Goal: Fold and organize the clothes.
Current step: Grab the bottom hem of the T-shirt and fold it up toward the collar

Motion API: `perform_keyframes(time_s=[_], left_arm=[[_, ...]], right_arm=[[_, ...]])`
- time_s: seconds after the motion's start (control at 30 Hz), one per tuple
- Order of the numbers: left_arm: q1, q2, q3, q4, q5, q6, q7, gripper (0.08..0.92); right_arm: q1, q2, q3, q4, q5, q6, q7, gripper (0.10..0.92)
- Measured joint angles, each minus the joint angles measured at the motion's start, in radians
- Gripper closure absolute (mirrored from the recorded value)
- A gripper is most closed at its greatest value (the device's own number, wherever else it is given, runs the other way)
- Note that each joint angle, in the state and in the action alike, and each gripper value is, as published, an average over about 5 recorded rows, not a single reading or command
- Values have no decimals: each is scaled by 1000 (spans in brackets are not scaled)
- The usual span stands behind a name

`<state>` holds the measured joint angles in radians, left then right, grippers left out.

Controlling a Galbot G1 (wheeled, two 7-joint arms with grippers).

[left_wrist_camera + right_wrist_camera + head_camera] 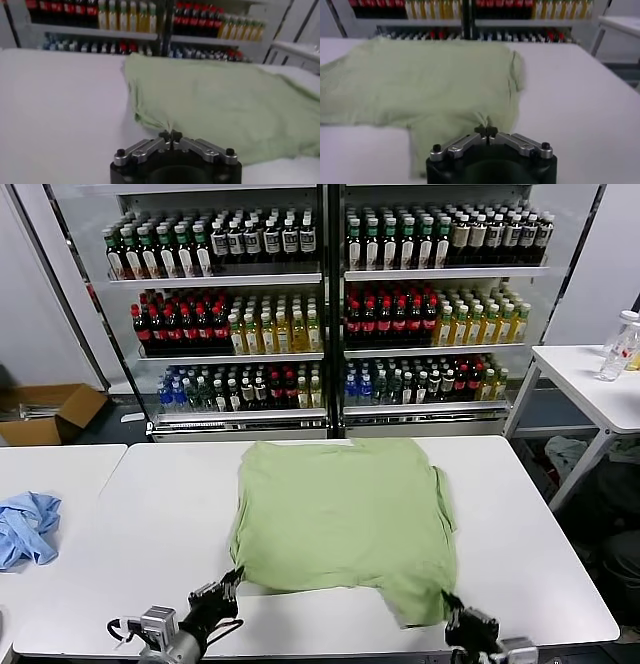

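The pale green shirt (pixel 345 519) is lying spread flat on the white table (pixel 150 514), its far edge running close to the table's far edge and its near hem reaching toward the robot. The longer axis is running roughly left to right, with the near right corner hanging lower than the near left one.

The left gripper (pixel 232 582) is sitting at the shirt's near left corner. In the left wrist view the fingertips are meeting with a small peak of green cloth (pixel 167 127) pinched between them. The right gripper (pixel 452 612) is sitting at the near right corner, and its fingers are likewise closed on a thin tuck of hem (pixel 485 122).

The whole garment is lying on the far side of both grippers, so a fold probably means carrying the near hem away from the robot, toward the far edge. Each arm is equally near its own corner.

A crumpled blue garment (pixel 28 527) is lying on the adjacent table (pixel 40 474) to the left. A cardboard box (pixel 52 412) is standing on the floor beyond it; its contents cannot be made out. Drink coolers (pixel 325 304) are holding rows of bottles.
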<state>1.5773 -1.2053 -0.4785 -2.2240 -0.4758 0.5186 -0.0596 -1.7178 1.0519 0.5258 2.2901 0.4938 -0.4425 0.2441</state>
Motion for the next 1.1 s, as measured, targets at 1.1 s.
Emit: perform_keyframes(time_s=[1.1], left_arm=[[-470,49,169,385,-61,-31,-28,783]], right_arm=[[718,-120,-287,-473,22,24,-51,716]])
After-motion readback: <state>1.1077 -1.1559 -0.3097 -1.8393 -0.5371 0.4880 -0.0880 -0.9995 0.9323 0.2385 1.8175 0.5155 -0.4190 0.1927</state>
